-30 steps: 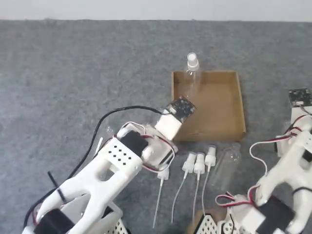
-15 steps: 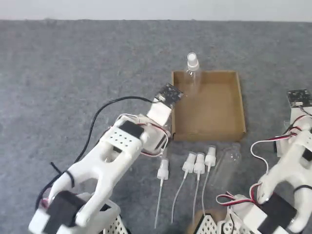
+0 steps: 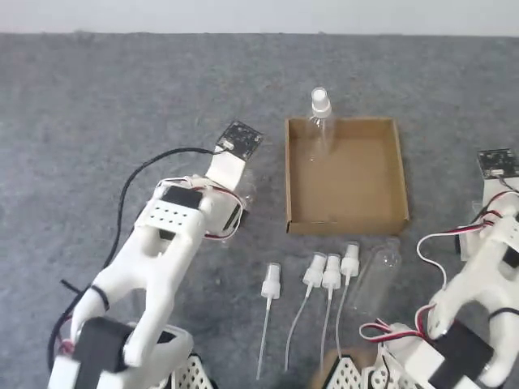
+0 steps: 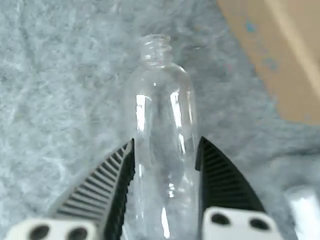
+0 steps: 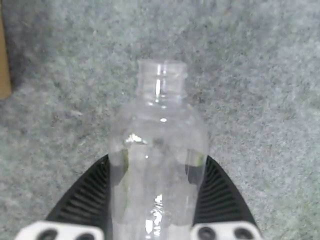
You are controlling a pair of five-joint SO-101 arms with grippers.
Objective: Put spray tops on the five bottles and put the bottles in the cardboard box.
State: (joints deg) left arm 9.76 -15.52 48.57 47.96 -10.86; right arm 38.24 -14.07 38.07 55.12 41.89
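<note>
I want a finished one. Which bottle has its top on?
The bottle standing at the box's far corner; the gripped bottle and the two lying ones have none.

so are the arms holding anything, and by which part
The left pincer is part open over a topless clear bottle, holding nothing; right pincer holds a second bottle around its body.

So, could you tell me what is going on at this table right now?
The left gripper is part open over an uncapped bottle beside the cardboard box, and the right gripper grips a second uncapped bottle. One capped bottle stands at the box's far edge. Four spray tops and a third bottle lie between the box and the arms.
</note>
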